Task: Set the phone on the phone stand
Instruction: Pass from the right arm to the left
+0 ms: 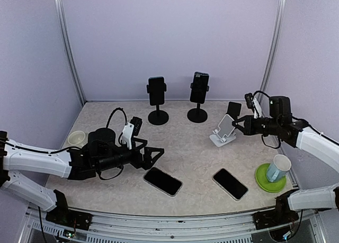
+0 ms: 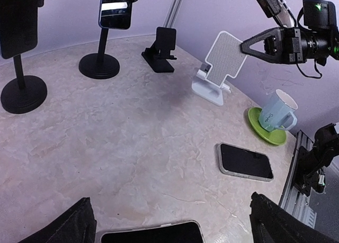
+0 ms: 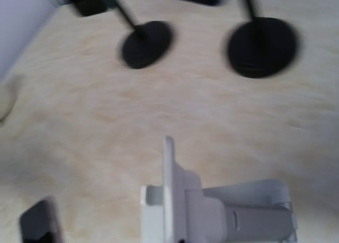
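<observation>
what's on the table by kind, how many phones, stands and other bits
phones: 4: near-left phone, near-right phone, left mounted phone, right mounted phone
stands: 4: left pole stand, right pole stand, small black stand, white stand
mug: 1
green saucer: 1
small bowl: 1
total: 11

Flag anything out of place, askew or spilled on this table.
Nothing is spilled or damaged. The left phone and right phone lie flat and skewed on the table, while the white stand sits empty. The right gripper is shut at its back plate's top edge. The cup stands upright on its saucer.
</observation>
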Available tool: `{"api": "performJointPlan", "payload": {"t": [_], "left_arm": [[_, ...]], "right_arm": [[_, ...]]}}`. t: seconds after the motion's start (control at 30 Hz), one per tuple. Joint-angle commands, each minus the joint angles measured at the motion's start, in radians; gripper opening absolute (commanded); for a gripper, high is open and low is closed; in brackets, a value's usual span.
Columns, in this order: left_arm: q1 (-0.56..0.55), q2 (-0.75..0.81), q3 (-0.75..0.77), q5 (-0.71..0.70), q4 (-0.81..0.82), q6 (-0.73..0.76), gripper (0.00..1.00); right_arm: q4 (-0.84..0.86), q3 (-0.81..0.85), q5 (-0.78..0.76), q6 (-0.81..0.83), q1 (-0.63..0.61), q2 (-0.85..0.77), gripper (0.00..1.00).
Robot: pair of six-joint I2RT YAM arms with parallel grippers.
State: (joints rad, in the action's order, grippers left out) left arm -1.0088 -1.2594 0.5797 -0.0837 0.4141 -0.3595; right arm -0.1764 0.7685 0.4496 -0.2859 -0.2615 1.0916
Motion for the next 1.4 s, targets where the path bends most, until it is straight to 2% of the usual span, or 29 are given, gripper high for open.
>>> {"api": "performJointPlan", "payload": {"t": [0.0,0.33,0.6,0.97,1.37], "left_arm": [[-0.028,-0.04,0.064,-0.016,0.003,0.004,0.99],[-0.073,-0.125,0.168,-0.051,0.01,-0.004,0.99],[-0.106,-0.191,0.237,-0.071,-0.01,-0.002,0.99],[-0.135,-0.281,0.35,-0.211,-0.139,0.097,0.99],[-0.138,-0.291,0.365,-0.23,-0.162,0.173,0.99]], "right_arm": [[0.073,0.059,-0.019,-0.042,-0.117,0.006,0.0],[0.17,0.108,-0.124,-0.094,-0.354,0.107,0.0],[0.206,0.155,-0.165,-0.116,-0.467,0.189,0.0],[0.166,0.243,-0.123,-0.151,-0.547,0.274,0.0],[0.128,0.298,-0.081,-0.143,-0.596,0.33,0.0]]}}
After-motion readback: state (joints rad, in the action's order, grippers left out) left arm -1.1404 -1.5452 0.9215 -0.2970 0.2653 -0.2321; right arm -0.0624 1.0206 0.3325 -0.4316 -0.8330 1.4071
